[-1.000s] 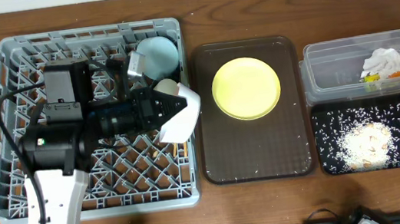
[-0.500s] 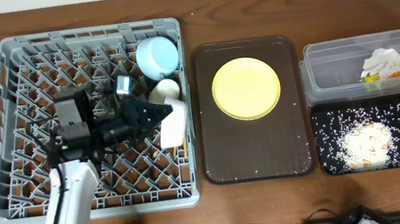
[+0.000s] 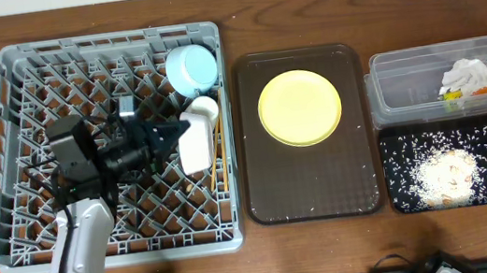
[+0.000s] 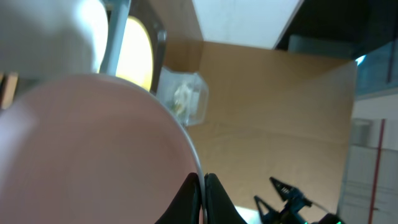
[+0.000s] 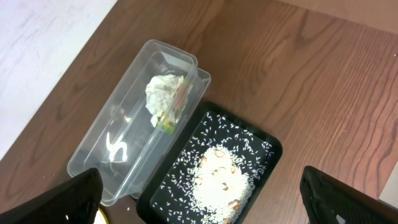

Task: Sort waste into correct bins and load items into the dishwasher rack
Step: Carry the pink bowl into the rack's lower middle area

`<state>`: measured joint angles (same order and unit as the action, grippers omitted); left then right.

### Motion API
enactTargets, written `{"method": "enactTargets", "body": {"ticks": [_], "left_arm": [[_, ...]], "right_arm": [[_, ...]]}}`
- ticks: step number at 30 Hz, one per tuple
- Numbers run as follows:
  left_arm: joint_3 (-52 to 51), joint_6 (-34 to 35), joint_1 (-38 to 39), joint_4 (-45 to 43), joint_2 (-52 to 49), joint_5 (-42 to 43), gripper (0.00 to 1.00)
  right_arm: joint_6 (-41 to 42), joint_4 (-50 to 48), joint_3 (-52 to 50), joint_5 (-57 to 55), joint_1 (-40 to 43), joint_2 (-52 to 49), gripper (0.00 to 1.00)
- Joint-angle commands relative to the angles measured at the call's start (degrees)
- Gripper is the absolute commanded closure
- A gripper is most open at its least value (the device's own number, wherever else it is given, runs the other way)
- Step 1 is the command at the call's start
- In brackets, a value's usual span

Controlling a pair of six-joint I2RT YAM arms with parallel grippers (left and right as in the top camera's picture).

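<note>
1. Overhead: left gripper (image 3: 166, 133) clamped on the bowl (image 3: 194, 147), which is on edge in the rack (image 3: 22, 100) by the desk's left edge.
2. Left wrist: bowl (image 4: 93, 155) rim pinched between the fingers (image 4: 215, 200).
3. Right wrist: right gripper (image 5: 200, 186) spread wide above tub (image 5: 106, 155) and black tray (image 5: 264, 144), right edge.

In the left wrist view the white bowl (image 4: 81, 155) is a blurred pinkish mass cut off by the left and bottom edges. It hides a small part of the yellow plate (image 4: 138, 53). The left gripper (image 4: 203, 190) shows only two dark fingertips pinching the bowl's rim. Overhead, the left arm (image 3: 72, 157) covers part of the dishwasher rack (image 3: 19, 81), and the bowl hides little of the chopsticks (image 3: 223, 172). Near the tabletop's right edge, the tissue (image 3: 467, 76) covers most of the snack wrapper (image 3: 460, 98). The right gripper (image 5: 205, 205) is cut off at the bottom corners of its own view.
</note>
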<state>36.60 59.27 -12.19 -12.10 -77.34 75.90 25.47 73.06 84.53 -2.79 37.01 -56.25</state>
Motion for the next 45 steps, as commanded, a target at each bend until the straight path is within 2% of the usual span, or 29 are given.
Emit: {"method": "enactTargets", "body": {"ticks": [1,3,5,17,22,27,30,32,33,37,38,45], "left_arm": [[-1.51,15.32,-0.39,-8.39,-1.18,4.11,0.94],[-1.51,21.20,-0.13,-15.45,-0.79,5.70,0.94],[-1.51,23.37,0.46,-17.18,0.22,6.03,0.94],[-6.67,23.08,4.55,-17.16,3.17,-2.75,0.94],[-10.97,22.43,4.11,-17.18,3.13,-7.15,0.94],[-11.63,20.92,0.33,-17.18,3.13,-8.41,0.93],[-11.63,19.56,-1.18,-17.16,3.13,-8.41,0.83],[-11.63,18.05,-1.60,-17.20,3.13,-8.09,0.54],[-11.63,17.64,-1.75,-17.20,3.13,-7.82,0.46],[-11.63,17.51,-2.78,-20.20,3.17,-7.61,0.25],[-11.63,17.51,-3.13,-21.57,3.19,-7.56,0.21],[-11.61,17.53,-7.54,-23.21,3.34,-7.58,0.16]], "right_arm": [[0.63,0.09,0.00,0.00,0.74,0.09,0.01],[0.63,0.09,0.00,0.00,0.74,0.09,0.01],[0.66,0.09,0.00,0.00,0.74,0.09,0.01],[0.63,0.09,0.00,0.00,0.74,0.09,0.01],[0.63,0.09,0.00,0.00,0.74,0.09,0.01],[0.63,0.09,0.00,0.00,0.74,0.09,0.01],[0.63,0.09,0.00,0.00,0.74,0.09,0.01],[0.63,0.09,0.00,0.00,0.74,0.09,0.01],[0.63,0.09,0.00,0.00,0.74,0.09,0.01],[0.63,0.09,0.00,0.00,0.74,0.09,0.01],[0.63,0.09,0.00,0.00,0.74,0.09,0.01],[0.63,0.09,0.00,0.00,0.74,0.09,0.01]]}}
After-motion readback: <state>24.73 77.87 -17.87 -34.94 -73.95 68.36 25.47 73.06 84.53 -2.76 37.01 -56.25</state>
